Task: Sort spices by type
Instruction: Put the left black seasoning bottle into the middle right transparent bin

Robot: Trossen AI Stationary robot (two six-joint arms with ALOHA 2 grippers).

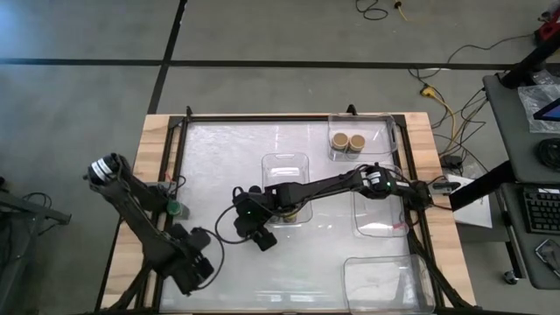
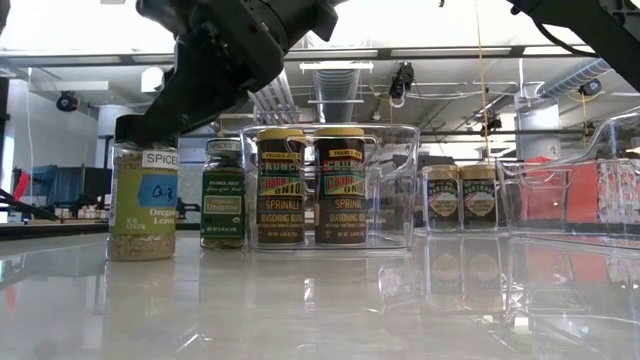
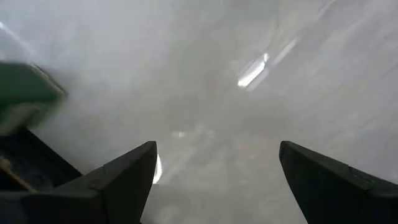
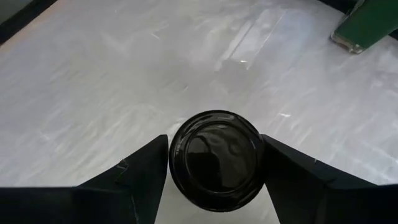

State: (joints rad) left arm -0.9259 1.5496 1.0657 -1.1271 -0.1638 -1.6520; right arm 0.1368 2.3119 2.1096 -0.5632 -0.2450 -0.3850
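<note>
A black-lidded spice jar (image 2: pixel 143 205) stands upright on the table, and my right gripper (image 4: pixel 214 163) is closing on its lid. In the high view this gripper (image 1: pixel 262 238) hides the jar. A green-lidded jar (image 1: pixel 174 208) stands alone near the table's left side and shows blurred in the left wrist view (image 3: pixel 25 93). My left gripper (image 3: pixel 217 180) hangs open above bare table near that jar, touching nothing. Two yellow-lidded jars (image 2: pixel 310 187) stand in the middle tray (image 1: pixel 287 166). Two tan-lidded jars (image 1: pixel 346 141) stand in the far-right tray. My right gripper has the jar's round black lid (image 4: pixel 216 158) between its two fingers, one on each side of the rim. The fingers (image 4: pixel 149 168) come slanting down from the table's right side. The jar stands upright with its base on the table (image 2: pixel 140 255).
Clear plastic trays stand on the glossy table: one right of the middle (image 1: pixel 381 214) and one at the near right corner (image 1: pixel 385 280), both without jars. A dark frame (image 1: pixel 289 117) borders the work surface. Bare table lies between the two grippers.
</note>
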